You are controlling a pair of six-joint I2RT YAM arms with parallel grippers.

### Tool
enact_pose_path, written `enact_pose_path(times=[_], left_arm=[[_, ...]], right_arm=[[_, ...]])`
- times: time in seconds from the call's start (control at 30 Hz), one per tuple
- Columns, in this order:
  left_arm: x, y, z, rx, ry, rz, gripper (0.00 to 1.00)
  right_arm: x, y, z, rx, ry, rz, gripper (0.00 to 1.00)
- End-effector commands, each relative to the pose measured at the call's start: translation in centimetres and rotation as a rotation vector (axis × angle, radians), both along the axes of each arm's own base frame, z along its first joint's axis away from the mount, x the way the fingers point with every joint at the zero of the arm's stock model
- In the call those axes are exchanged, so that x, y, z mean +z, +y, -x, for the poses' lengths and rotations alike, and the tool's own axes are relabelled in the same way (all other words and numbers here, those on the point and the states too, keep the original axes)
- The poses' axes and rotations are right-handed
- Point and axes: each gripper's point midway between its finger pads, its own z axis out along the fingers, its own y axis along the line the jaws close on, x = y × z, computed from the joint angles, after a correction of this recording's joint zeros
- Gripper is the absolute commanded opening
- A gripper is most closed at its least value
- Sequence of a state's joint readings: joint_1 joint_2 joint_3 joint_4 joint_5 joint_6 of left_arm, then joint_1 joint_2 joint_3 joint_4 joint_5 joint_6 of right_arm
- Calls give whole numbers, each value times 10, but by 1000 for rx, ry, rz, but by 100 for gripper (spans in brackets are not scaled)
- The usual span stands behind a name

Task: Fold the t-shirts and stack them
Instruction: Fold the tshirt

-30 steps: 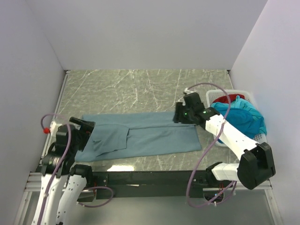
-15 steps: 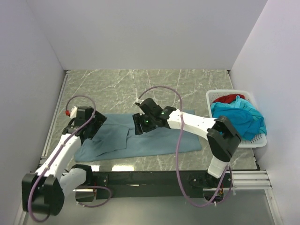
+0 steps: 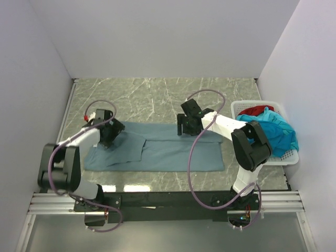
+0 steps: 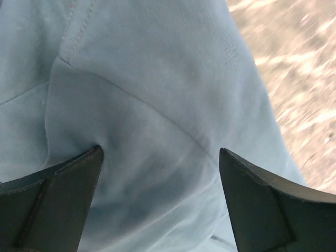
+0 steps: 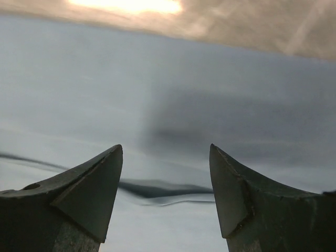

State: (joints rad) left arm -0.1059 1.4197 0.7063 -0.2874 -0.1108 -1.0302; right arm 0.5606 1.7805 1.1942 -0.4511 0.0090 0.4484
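On the marble tabletop (image 3: 147,97) the grey-blue shirt (image 3: 173,153) lies flat beneath the left hand (image 4: 160,152) and right hand (image 5: 166,148), both released and empty; best pinch its far edge together, level, before folding.

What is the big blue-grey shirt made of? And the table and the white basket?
The grey-blue t-shirt looks like soft, matte knit cloth: stitched seams and creases show. The table looks like polished marble, or a printed copy: white veins, glare. The basket seems moulded white plastic, a lattice.

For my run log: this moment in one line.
left gripper: open, over grey-blue t-shirt | right gripper: open, over its far edge | white basket: turquoise t-shirt, red t-shirt
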Motion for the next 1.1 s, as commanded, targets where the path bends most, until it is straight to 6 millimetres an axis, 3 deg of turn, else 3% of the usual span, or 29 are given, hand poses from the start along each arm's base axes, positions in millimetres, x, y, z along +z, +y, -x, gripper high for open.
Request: enact_pose_path(times=[0.0,0.03,0.07,0.1,0.13,0.17,0.2,0.23,0.3,0.33,0.4,0.43,0.53,0.57,0.7,0.8,0.9,1.0,1.07], left_arm=[[-11,2,-33,-4,7,-31,99],[-23,3,-37,-5,52,-41,99],[-7,0,-64,-23,3,-47,99],[-6,-1,-77,-28,-5,-46,100],[-19,-3,-87,-36,21,-48,100],[-2,-7,-117,-44,-37,-42,99],[0,-14,-131,-63,-46,-19,99],[1,-21,-161,-80,-79,-10,99],[0,-40,-189,-137,-91,8,100],[-1,-51,-220,-158,-108,20,99],[-5,-80,-241,-223,-111,42,99],[-2,-100,-268,-261,-144,85,100],[4,-159,-298,-380,-234,142,99],[7,-185,-298,-433,-257,179,99],[23,-239,-314,-507,-417,354,100],[16,-245,-321,-456,-422,379,100],[29,-250,-328,-457,-466,413,99],[73,-256,-337,-486,-580,435,99],[127,-261,-337,-532,-679,456,100]], right_arm=[[-27,-15,9,-10,43,73,74],[-32,-19,16,-5,61,87,74],[-34,-18,22,8,77,74,74],[-36,-17,28,17,88,59,73],[-38,-22,41,22,100,51,74],[-38,-18,50,46,111,29,74],[-38,-11,64,85,132,-9,74],[-36,-11,78,116,129,-25,74],[-34,7,111,227,154,-65,74],[-33,11,129,277,171,-76,74],[-30,30,163,400,192,-87,74],[-25,42,181,468,211,-130,74],[-16,69,214,611,222,-198,74],[-14,75,216,628,217,-206,74],[-5,94,216,696,168,-186,75],[-2,96,216,715,158,-177,75],[7,96,206,691,100,-166,75],[31,97,192,648,4,-171,76],[55,97,181,606,-68,-198,78]])
